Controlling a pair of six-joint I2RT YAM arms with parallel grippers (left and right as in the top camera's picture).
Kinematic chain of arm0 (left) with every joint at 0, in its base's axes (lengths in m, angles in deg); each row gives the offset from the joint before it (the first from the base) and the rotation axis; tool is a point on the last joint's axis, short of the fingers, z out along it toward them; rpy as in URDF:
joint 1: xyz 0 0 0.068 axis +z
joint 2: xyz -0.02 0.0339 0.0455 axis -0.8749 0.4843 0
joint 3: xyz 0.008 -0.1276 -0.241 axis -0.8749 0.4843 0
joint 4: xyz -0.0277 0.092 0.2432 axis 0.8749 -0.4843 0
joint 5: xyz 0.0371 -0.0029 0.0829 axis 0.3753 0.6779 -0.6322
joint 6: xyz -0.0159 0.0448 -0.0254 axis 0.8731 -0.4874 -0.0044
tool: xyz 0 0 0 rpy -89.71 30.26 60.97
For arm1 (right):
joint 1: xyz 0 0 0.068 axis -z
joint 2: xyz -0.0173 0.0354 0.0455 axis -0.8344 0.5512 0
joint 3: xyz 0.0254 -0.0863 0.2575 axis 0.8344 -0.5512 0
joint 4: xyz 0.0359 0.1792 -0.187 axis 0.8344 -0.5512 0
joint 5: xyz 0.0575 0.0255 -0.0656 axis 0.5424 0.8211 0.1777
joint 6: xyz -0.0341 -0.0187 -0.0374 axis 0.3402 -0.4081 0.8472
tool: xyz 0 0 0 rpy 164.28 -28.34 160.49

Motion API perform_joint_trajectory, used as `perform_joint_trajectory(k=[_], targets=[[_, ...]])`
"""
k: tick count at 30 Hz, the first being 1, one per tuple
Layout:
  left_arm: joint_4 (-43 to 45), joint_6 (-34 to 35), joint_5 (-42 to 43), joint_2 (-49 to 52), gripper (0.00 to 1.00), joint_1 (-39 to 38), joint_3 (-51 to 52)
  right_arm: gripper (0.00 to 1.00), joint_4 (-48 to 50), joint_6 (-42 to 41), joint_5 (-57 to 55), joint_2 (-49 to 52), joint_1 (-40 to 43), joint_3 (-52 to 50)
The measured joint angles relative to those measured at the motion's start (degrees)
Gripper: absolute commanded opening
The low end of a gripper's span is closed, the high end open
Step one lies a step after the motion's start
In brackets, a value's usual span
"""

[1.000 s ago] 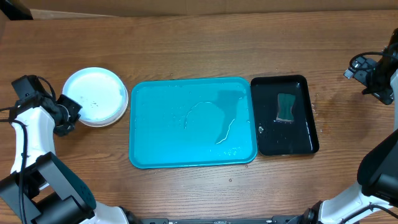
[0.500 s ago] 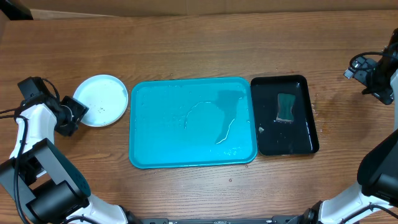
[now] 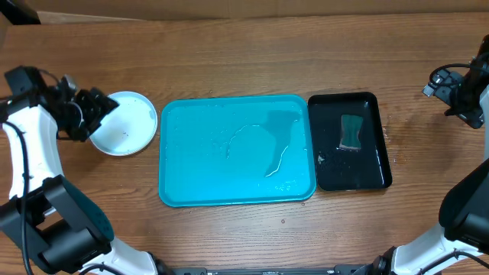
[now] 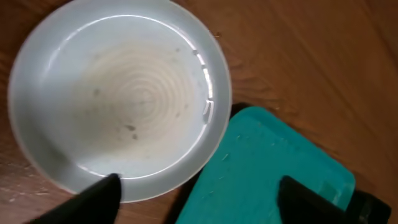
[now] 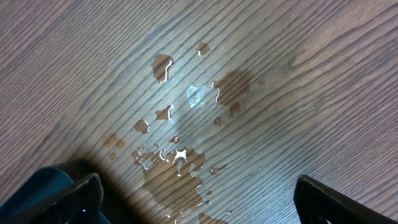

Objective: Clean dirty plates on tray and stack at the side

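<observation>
Black fingertips (image 4: 102, 194) of the left gripper (image 4: 199, 198) stand well apart at the foot of the wrist view, with nothing caught between them: the jaws are open and empty. They are raised well above the white plate (image 4: 118, 93); neither tip touches its rim.

The plate lies flat and face up on the wooden table (image 4: 298, 56), just beside the left end of the turquoise tray (image 4: 267, 168) and off it. That is the stacking place the task calls for, so the placement reads as deliberate. Its face carries a few faint specks (too small to grade as dirt or droplets). Whether other plates lie beneath it cannot be judged; no blue or yellow-green plate shows in any view.

No plate rests on the tray, only a thin outline of water (image 3: 260, 149), which suits a surface used for washing. Touching its right end is the narrow black tray (image 3: 378, 172), holding the green sponge (image 3: 351, 131) where a wet tool can drain without soaking the wood.

At the far right the right gripper (image 5: 199, 199) is also open and empty, parked above scattered water drops (image 5: 174, 155) on bare table, well apart from the trays and out of the left arm's way.

Judgement: the task looks at or near its end.
</observation>
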Motion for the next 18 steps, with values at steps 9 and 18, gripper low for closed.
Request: perform_joint_trajectory(k=[9,18], targets=[[-0.6,-1.4,0.7,0.0,1.0,-3.7,0.0,1.0,0.0,0.0,0.0,0.0,0.0,0.0],[-0.6,-1.4,0.7,0.0,1.0,-3.7,0.0,1.0,0.0,0.0,0.0,0.0,0.0,0.0]])
